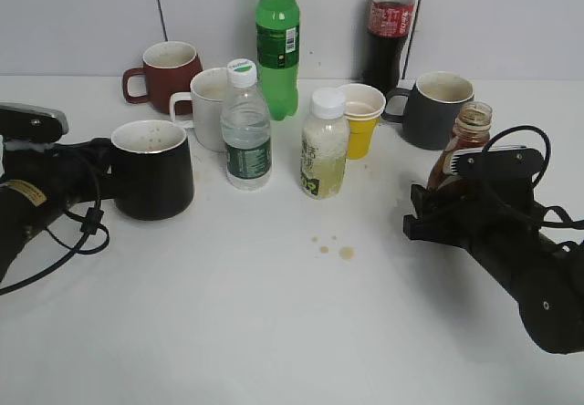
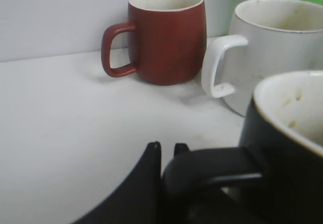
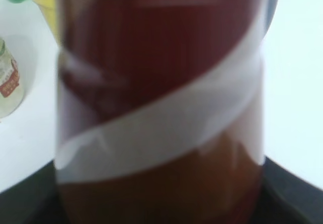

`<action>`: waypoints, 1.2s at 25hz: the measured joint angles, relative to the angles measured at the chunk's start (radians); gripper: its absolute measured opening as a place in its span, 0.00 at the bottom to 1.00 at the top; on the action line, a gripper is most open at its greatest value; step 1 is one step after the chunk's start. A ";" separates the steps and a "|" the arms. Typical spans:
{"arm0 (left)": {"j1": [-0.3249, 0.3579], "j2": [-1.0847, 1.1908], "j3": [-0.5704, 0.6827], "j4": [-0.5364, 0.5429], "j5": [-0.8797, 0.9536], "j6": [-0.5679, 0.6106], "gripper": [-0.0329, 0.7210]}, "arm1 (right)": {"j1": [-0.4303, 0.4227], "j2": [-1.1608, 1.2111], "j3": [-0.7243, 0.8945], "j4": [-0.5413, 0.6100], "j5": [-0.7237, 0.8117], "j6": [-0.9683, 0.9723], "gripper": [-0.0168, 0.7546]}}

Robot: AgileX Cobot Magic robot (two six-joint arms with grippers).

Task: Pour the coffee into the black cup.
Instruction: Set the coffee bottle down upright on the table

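The black cup (image 1: 151,168) stands upright at the left of the white table, its pale inside stained; it also shows at the right of the left wrist view (image 2: 287,133). My left gripper (image 1: 102,163) is shut on its handle (image 2: 166,151). The coffee bottle (image 1: 467,136) is brown, uncapped and tilted at the right, with brown liquid inside. It fills the right wrist view (image 3: 161,82), showing a dark red label with a white band. My right gripper (image 1: 447,202) is shut on its lower part; its dark fingers show at that view's lower corners.
At the back stand a red mug (image 1: 169,75), a white mug (image 1: 208,104), a water bottle (image 1: 246,127), a green bottle (image 1: 276,45), a milky bottle (image 1: 325,145), a yellow paper cup (image 1: 361,118), a cola bottle (image 1: 391,22) and a grey mug (image 1: 436,109). Brown drops (image 1: 333,245) lie mid-table.
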 joint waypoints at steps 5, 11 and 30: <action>0.000 0.056 -0.065 -0.013 -0.001 0.001 0.10 | 0.000 0.005 -0.020 0.000 0.000 -0.001 0.67; 0.000 0.117 -0.101 -0.016 -0.045 -0.005 0.10 | 0.000 0.005 -0.021 0.001 0.000 -0.012 0.67; 0.000 0.067 0.039 -0.015 -0.065 -0.009 0.39 | -0.002 0.006 -0.125 0.041 0.007 -0.107 0.67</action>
